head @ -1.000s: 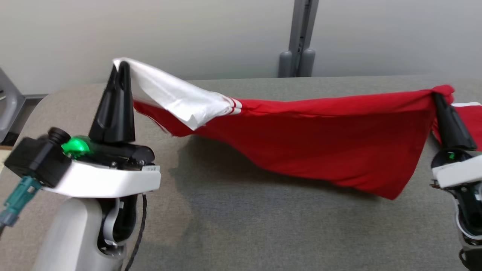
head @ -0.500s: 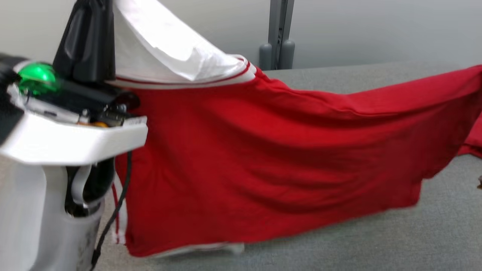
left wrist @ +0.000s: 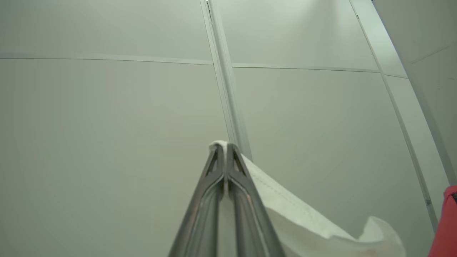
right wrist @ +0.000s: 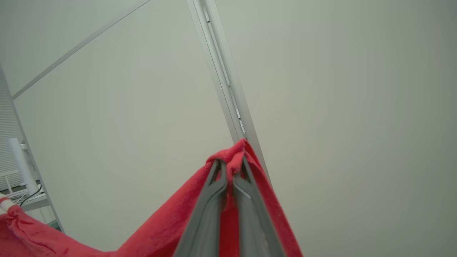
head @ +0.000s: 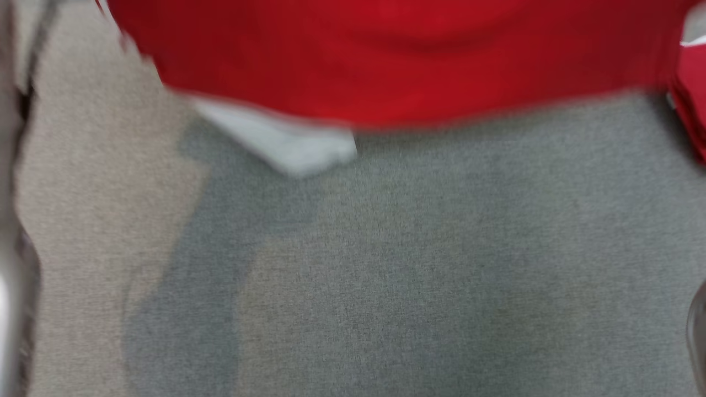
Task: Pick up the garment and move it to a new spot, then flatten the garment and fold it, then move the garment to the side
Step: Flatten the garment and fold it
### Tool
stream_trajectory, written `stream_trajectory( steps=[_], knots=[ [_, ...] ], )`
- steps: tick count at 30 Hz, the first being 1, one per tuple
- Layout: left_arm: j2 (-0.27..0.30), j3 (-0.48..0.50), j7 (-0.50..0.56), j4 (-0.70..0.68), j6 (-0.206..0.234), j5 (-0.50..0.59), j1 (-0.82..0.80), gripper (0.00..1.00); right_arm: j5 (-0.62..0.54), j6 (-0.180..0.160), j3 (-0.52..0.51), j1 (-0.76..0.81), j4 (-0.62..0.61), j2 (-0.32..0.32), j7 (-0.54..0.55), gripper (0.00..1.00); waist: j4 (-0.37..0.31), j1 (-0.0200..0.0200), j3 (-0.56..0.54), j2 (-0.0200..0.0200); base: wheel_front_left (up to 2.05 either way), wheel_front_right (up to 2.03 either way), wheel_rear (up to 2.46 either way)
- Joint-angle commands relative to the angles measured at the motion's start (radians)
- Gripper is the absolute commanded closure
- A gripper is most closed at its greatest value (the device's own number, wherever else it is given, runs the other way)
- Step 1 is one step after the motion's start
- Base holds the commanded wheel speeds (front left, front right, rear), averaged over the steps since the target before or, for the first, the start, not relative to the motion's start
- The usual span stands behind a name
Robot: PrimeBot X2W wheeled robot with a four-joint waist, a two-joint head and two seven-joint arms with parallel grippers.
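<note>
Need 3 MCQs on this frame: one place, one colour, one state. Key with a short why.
1. Where is the garment in the head view?
A. Folded flat mid-table
B. Hanging across the top, over the table
C. Bunched at the bottom edge

2. What colour is the cloth in the left gripper?
A. White
B. Red
C. Blue

3. How is the right gripper?
A. Jaws wide, empty
B. Jaws open around the table edge
C. Jaws shut on red cloth

Key: 1 B, red cloth spans the top, grey table below; 2 A, a white hem is pinched at its tips; 3 C, red cloth bunches between the closed jaws.
</note>
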Motion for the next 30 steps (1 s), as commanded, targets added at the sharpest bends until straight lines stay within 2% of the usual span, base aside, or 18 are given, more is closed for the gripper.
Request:
stream_trajectory(
  steps=[1, 5, 8, 13, 16, 21, 26, 30],
  knots=[
    [0.006, 0.005, -0.017, 0.037, 0.000, 0.023, -0.061, 1.00, -0.024, 0.000, 0.004, -0.062, 0.043, 0.003, -0.028, 1.00, -0.014, 0.0000, 0.126, 0.0000, 0.00, 0.00, 0.00],
    [-0.006, -0.012, -0.091, 0.220, -0.001, 0.080, -0.301, 1.00, -0.131, 0.000, 0.021, -0.319, 0.255, 0.019, -0.138, 1.00, -0.014, 0.0000, 0.219, 0.0000, 0.00, 0.00, 0.00],
    [-0.017, -0.020, -0.155, 0.323, 0.004, 0.111, -0.427, 1.00, -0.197, 0.000, 0.024, -0.454, 0.395, 0.025, -0.216, 1.00, 0.002, 0.0000, 0.285, 0.0000, 0.00, 0.00, 0.00],
    [-0.050, -0.001, -0.212, 0.437, 0.019, 0.108, -0.481, 1.00, -0.259, 0.000, 0.052, -0.551, 0.601, 0.031, -0.323, 1.00, 0.042, 0.0000, 0.390, 0.0000, 0.00, 0.00, 0.00],
    [-0.060, 0.005, -0.219, 0.474, 0.003, 0.103, -0.419, 1.00, -0.248, 0.000, 0.054, -0.541, 0.721, 0.040, -0.386, 1.00, 0.059, 0.0000, 0.438, 0.0000, 0.00, 0.00, 0.00],
    [-0.071, 0.026, -0.221, 0.426, -0.033, 0.104, -0.282, 1.00, -0.221, 0.000, 0.086, -0.495, 0.868, 0.037, -0.455, 1.00, 0.068, 0.0000, 0.471, 0.0000, 0.00, 0.00, 0.00],
    [-0.053, 0.048, -0.221, 0.307, -0.063, 0.078, -0.119, 1.00, -0.137, 0.000, 0.154, -0.439, 0.910, 0.038, -0.474, 1.00, 0.059, 0.0000, 0.463, 0.0000, 0.00, 0.00, 0.00],
    [-0.033, 0.070, -0.220, 0.164, -0.071, 0.041, 0.063, 1.00, -0.032, 0.000, 0.238, -0.362, 0.896, 0.044, -0.448, 1.00, 0.046, 0.0000, 0.427, 0.0000, 0.00, 0.00, 0.00]
  ],
)
